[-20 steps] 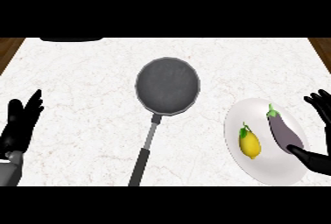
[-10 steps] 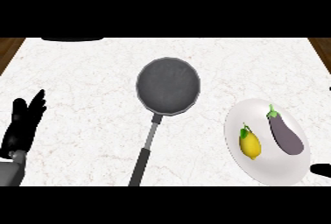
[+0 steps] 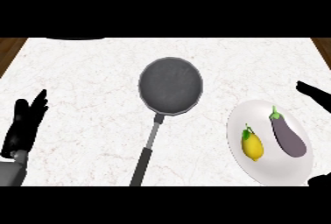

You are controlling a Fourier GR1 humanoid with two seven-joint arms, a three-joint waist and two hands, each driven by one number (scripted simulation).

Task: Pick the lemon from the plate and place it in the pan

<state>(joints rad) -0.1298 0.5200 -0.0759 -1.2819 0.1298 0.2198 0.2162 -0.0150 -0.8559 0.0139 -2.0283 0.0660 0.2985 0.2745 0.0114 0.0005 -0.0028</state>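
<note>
From the head view, the white marbled tabletop [image 3: 77,87] fills the frame, with brown wood showing past its far left and far right corners. The lemon [image 3: 252,145] lies on the left half of the white plate [image 3: 262,114], just beside an eggplant [image 3: 288,135] on the right half; the two are apart. The plate sits near the tabletop's right edge. The pan [image 3: 170,84] rests in the middle, its handle running toward the near edge, with bare marble between it and the plate. The left robot hand [image 3: 26,127] rests open at the left edge, fingers up. The right robot hand [image 3: 314,92] shows only as dark tips at the right edge, above the plate; whether it is open or closed I cannot tell.
</note>
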